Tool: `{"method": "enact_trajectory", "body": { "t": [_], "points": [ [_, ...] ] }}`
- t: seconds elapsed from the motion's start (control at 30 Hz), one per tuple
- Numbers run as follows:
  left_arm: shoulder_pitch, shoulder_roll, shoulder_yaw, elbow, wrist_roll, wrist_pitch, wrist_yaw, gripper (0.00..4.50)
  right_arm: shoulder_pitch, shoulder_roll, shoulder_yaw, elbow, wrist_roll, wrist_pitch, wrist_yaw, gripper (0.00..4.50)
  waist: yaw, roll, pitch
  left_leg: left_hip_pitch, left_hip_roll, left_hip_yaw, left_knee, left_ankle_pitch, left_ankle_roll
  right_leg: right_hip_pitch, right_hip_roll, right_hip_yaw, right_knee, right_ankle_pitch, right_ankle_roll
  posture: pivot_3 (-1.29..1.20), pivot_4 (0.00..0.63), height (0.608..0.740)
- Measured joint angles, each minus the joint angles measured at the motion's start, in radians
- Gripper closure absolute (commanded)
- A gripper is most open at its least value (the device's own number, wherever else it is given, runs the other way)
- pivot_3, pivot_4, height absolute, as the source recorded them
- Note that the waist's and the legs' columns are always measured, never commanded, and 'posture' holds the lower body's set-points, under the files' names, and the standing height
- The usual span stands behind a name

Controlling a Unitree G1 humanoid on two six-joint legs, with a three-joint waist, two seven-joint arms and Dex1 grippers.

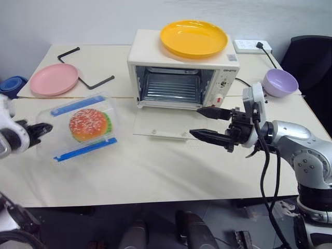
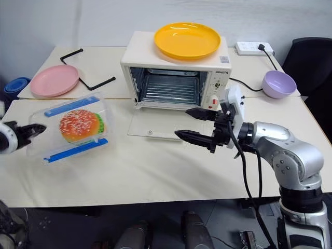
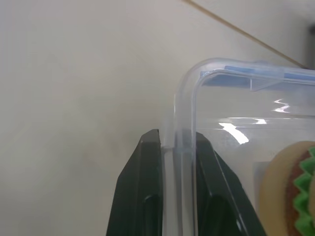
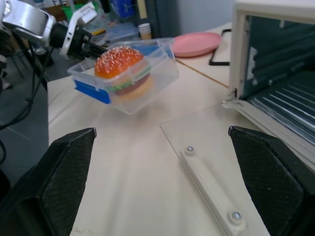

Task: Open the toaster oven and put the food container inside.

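the food container (image 1: 85,126) hung tilted above the table (image 1: 155,171), its left rim pinched by the left gripper (image 1: 45,127); the right gripper (image 1: 206,122) gaped wide before the toaster oven (image 1: 182,70), door down.

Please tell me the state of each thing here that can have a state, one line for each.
toaster oven: door fully down, rack bare.
food container: lifted off the table, tilted, burger inside.
left end effector: shut on the container's wall.
right end effector: open, holding nothing.
yellow plate: on the oven, bare.
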Motion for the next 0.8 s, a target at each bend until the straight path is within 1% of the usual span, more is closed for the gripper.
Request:
{"method": "enact_trajectory", "body": {
  "t": [0.07, 0.13, 0.3, 0.37, 0.47, 0.57, 0.7, 0.77, 0.8],
  "points": [
    [-0.064, -0.011, -0.090, 0.015, 0.020, -0.001, -0.054, 4.21, 0.032, -0.002, -0.013, -0.024, 0.001, -0.002, -0.022, 0.00, 0.000, 0.000, 0.000, -0.002, 0.000, 0.000, 0.000, 0.000, 0.000, -0.001, 0.000, 0.000, -0.001, 0.000, 0.000, 0.00, 0.150, 0.740],
    [-0.116, -0.048, -0.177, 0.018, 0.048, -0.005, -0.089, 4.21, 0.047, -0.003, -0.029, -0.039, 0.003, -0.003, -0.037, 0.00, 0.000, 0.000, 0.000, -0.003, 0.000, 0.000, 0.000, 0.000, 0.000, -0.002, 0.000, 0.000, -0.001, 0.000, 0.001, 0.00, 0.150, 0.740],
    [-0.218, -0.177, -0.386, 0.057, 0.150, -0.065, -0.165, 4.21, 0.085, -0.012, -0.061, -0.076, 0.017, -0.004, -0.068, 0.00, 0.000, 0.000, 0.000, -0.003, 0.000, 0.000, -0.001, 0.000, 0.000, -0.002, 0.000, 0.000, -0.002, 0.001, 0.001, 0.00, 0.150, 0.740],
    [-0.258, -0.230, -0.452, 0.086, 0.196, -0.100, -0.187, 4.21, 0.103, -0.023, -0.082, -0.080, 0.020, -0.005, -0.082, 0.00, 0.002, 0.000, 0.000, -0.003, 0.000, 0.000, 0.000, 0.000, 0.000, -0.002, 0.000, 0.000, -0.002, 0.001, 0.001, 0.00, 0.150, 0.740],
    [-0.320, -0.293, -0.532, 0.135, 0.265, -0.163, -0.220, 4.21, 0.125, -0.031, -0.107, -0.090, 0.022, -0.006, -0.101, 0.00, 0.000, 0.000, 0.000, -0.003, 0.000, 0.001, 0.000, 0.000, 0.000, -0.002, 0.001, 0.001, -0.002, 0.001, 0.002, 0.00, 0.150, 0.740],
    [-0.375, -0.318, -0.577, 0.178, 0.331, -0.221, -0.260, 4.21, 0.159, -0.037, -0.118, -0.101, 0.024, -0.006, -0.113, 0.00, -0.003, 0.000, 0.000, -0.003, 0.000, 0.002, -0.001, 0.000, 0.001, -0.002, 0.002, 0.002, -0.002, 0.001, 0.002, 0.00, 0.150, 0.740],
    [-0.402, -0.336, -0.608, 0.226, 0.392, -0.264, -0.301, 4.21, 0.184, -0.037, -0.128, -0.113, 0.025, -0.008, -0.125, 0.00, -0.002, 0.001, 0.000, -0.002, 0.000, 0.002, 0.000, 0.000, 0.001, -0.002, 0.002, 0.002, -0.001, 0.001, 0.002, 0.00, 0.150, 0.740],
    [-0.422, -0.363, -0.619, 0.274, 0.427, -0.285, -0.310, 3.49, 0.197, -0.037, -0.134, -0.114, 0.023, -0.012, -0.133, 0.00, 0.002, 0.001, 0.000, -0.003, -0.001, 0.001, 0.000, 0.001, 0.002, -0.002, 0.002, 0.002, -0.001, 0.002, 0.003, 0.00, 0.150, 0.740],
    [-0.437, -0.377, -0.618, 0.292, 0.439, -0.298, -0.316, 3.25, 0.203, -0.037, -0.135, -0.114, 0.021, -0.013, -0.138, 0.00, 0.003, 0.001, 0.000, -0.003, -0.001, 0.002, 0.000, 0.001, 0.002, -0.001, 0.001, 0.002, -0.001, 0.002, 0.004, 0.00, 0.150, 0.740]
  ]
}}
